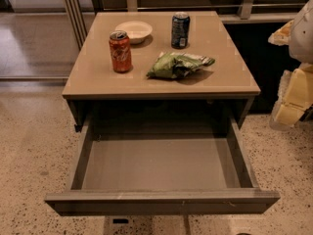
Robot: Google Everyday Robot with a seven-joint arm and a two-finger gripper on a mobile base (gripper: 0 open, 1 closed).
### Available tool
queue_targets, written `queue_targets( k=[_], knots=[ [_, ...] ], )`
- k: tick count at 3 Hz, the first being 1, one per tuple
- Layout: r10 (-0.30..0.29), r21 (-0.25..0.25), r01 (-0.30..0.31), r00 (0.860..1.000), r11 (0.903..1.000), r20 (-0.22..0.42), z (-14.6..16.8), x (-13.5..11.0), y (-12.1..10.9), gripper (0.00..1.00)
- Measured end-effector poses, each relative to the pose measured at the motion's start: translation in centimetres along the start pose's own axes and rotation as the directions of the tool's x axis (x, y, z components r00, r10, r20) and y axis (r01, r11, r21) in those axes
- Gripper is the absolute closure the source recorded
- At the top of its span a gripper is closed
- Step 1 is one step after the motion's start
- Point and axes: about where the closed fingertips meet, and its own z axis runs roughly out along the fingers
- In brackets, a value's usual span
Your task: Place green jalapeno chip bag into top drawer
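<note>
The green jalapeno chip bag lies crumpled on the tan table top, right of centre. The top drawer is pulled wide open below the table's front edge, and its grey floor is bare. My gripper hangs at the right edge of the view, beside the table and well to the right of the bag. It is level with the table's front corner and holds nothing that I can see.
An orange-red can stands left of the bag. A dark blue can stands behind the bag. A white bowl sits at the back. Speckled floor surrounds the table. A dark cabinet stands to the right.
</note>
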Motion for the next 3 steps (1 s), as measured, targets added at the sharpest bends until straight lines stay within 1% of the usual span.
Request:
queue_targets(
  k=[1,2,3],
  knots=[
    [0.000,0.000,0.000,1.000,1.0000,0.000,0.0,0.0,0.0,0.00],
    [-0.005,0.038,0.004,0.999,0.9993,0.032,0.3,-0.4,-1.2,0.00],
    [-0.026,0.153,0.005,0.991,0.9883,0.132,1.6,-2.1,-5.0,0.00]
  ],
)
